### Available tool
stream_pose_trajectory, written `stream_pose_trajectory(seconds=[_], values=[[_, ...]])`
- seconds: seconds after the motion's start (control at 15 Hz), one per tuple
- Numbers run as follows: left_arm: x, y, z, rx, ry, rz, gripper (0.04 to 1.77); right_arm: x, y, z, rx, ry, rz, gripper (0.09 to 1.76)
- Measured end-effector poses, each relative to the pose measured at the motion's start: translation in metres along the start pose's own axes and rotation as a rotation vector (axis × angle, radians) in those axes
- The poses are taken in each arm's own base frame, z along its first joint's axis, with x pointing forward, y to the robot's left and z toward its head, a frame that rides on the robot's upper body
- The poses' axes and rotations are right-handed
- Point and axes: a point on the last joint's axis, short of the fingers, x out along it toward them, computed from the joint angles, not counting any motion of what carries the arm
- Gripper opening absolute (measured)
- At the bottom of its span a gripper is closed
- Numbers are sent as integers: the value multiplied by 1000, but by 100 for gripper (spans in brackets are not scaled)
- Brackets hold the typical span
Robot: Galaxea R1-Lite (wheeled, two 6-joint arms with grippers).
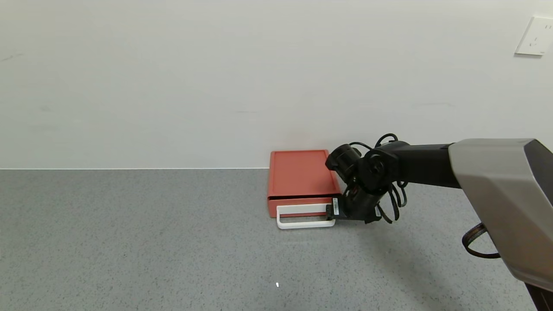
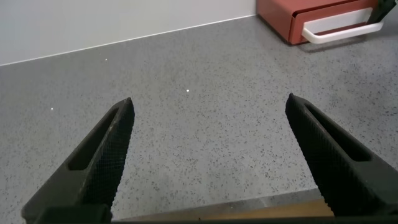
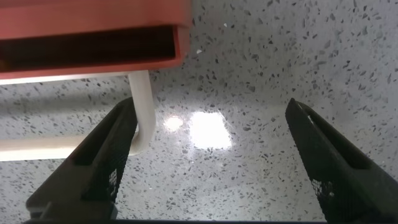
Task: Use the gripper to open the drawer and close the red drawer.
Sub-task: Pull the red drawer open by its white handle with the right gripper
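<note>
The drawer (image 1: 302, 175) is a flat orange-red box standing against the wall, with a white loop handle (image 1: 304, 223) on its front. The tray looks pushed in or nearly so. My right gripper (image 1: 335, 211) is low over the table at the handle's right end. In the right wrist view the right gripper (image 3: 210, 102) is open. The handle's corner (image 3: 142, 99) lies just inside one finger (image 3: 112, 149), below the red box (image 3: 93, 12), and the jaws hold nothing. My left gripper (image 2: 208, 99) is open and empty, far from the drawer (image 2: 280, 15).
The grey speckled table (image 1: 151, 242) runs back to a white wall. A wall socket (image 1: 535, 36) sits at the upper right. The table's front edge (image 2: 249, 208) shows under the left gripper.
</note>
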Motion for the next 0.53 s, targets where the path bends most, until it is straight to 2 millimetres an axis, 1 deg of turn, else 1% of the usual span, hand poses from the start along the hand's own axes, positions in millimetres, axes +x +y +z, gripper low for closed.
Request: stream_pose_trajectory(seconds=[0.53], values=[[0, 0, 0, 0, 0, 0, 175, -5, -2, -10, -47, 91, -11, 171]])
